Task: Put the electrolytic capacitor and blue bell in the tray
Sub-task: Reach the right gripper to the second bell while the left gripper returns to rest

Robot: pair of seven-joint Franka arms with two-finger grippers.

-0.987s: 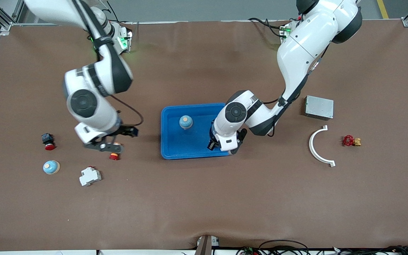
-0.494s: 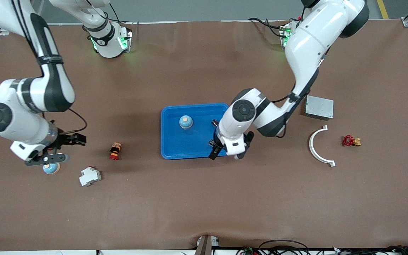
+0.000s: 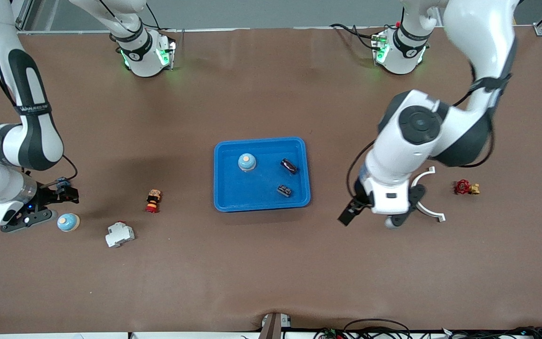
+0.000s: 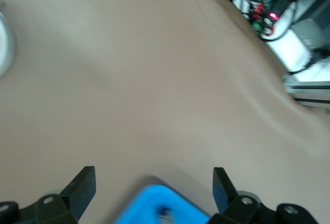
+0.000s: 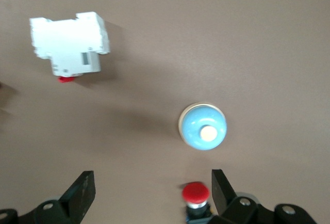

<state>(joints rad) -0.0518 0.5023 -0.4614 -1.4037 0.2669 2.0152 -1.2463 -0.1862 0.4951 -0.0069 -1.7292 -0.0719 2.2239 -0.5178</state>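
The bright blue tray (image 3: 224,200) sits mid-table. In it stand a blue bell (image 3: 247,162) and a black cylindrical capacitor (image 3: 289,165), with a small dark part (image 3: 284,190) nearer the front camera. A second blue bell (image 3: 68,222) stands on the table at the right arm's end. My right gripper (image 3: 28,220) hangs open and empty beside it. In the right wrist view that gripper (image 5: 152,193) is open, with the bell (image 5: 202,126) ahead of the fingers. My left gripper (image 3: 372,218) is open and empty over bare table beside the tray. In the left wrist view this gripper (image 4: 153,188) shows the tray corner (image 4: 154,208).
A white breaker (image 3: 119,234) and a red-and-black button part (image 3: 153,201) lie between the second bell and the tray. A red push button (image 5: 196,193) sits close to one right finger. A white curved bracket (image 3: 433,215) and red valve (image 3: 464,187) lie at the left arm's end.
The left gripper left the tray and rose toward the left arm's end; the capacitor now lies uncovered in the tray. The right gripper swung from the button part to beside the second bell.
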